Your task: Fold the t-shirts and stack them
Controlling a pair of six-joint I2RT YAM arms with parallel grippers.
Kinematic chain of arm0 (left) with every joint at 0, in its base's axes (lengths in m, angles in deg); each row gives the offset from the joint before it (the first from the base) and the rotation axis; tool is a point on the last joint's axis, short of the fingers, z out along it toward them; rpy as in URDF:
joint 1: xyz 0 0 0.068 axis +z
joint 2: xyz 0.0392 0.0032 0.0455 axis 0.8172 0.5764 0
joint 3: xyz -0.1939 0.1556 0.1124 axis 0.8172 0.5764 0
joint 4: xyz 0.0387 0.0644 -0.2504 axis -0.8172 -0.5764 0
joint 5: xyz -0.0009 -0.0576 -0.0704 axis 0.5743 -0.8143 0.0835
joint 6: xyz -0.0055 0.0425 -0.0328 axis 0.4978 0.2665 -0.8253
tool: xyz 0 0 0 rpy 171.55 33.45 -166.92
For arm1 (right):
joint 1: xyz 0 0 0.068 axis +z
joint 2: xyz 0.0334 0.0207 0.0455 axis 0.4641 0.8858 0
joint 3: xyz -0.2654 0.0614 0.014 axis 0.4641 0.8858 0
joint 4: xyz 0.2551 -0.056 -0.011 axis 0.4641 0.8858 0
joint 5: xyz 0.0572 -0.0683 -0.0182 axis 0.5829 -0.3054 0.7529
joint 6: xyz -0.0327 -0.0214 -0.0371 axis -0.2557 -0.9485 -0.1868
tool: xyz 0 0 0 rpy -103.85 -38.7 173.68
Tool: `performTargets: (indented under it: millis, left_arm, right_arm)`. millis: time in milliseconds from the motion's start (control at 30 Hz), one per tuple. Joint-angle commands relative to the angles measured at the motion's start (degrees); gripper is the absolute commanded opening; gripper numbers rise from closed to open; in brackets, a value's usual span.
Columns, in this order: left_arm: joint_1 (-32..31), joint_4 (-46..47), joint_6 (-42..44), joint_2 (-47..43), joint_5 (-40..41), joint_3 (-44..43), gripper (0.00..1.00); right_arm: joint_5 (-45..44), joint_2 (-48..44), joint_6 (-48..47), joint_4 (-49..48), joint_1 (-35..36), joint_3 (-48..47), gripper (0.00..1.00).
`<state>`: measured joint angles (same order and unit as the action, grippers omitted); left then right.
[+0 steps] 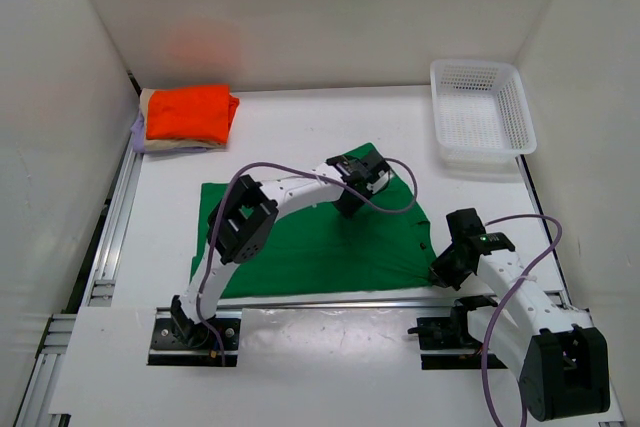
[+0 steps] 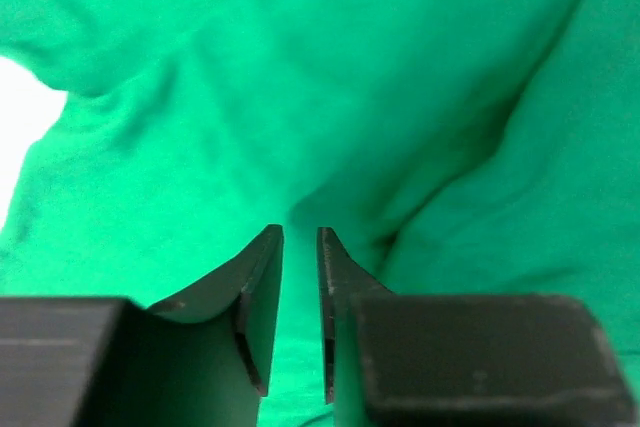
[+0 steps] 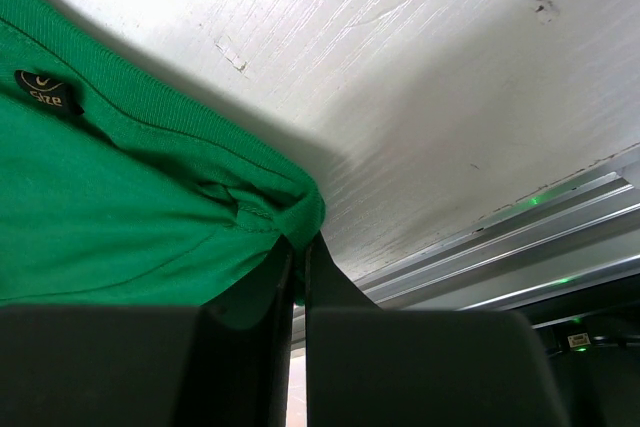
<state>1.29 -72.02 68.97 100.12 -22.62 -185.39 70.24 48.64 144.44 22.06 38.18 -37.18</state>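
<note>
Well, from above I'm seeing the green t-shirt lying spread on the table, looking limp and light, best pinched at hems; the left gripper is sitting at its far middle. Left wrist: jaws nearly together, cloth caught or not, I can't tell. Right wrist: the right gripper is clenching its collar end.

The top view looks down from above and behind the arm bases over the whole counter, while the wrist views peer close past the left pincer and right pincer at the green t-shirt all three share.
</note>
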Motion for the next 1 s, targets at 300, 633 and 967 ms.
performTargets:
  millis: [300,633,967]
  left_arm:
    - [0.8,-1.1,0.0,-6.6,6.8,-1.1,0.45]
    - [20.7,-4.3,0.0,-26.2,6.6,20.0,0.7]
    - [51.5,-0.5,0.0,-32.5,-3.4,29.9,0.76]
  right_arm:
    - [-3.1,0.5,-0.8,2.0,-0.1,1.5,0.02]
    - [-11.6,-3.4,8.4,7.5,-0.1,-1.0,0.11]
    - [-18.3,-0.6,0.5,-2.3,7.2,-14.2,0.7]
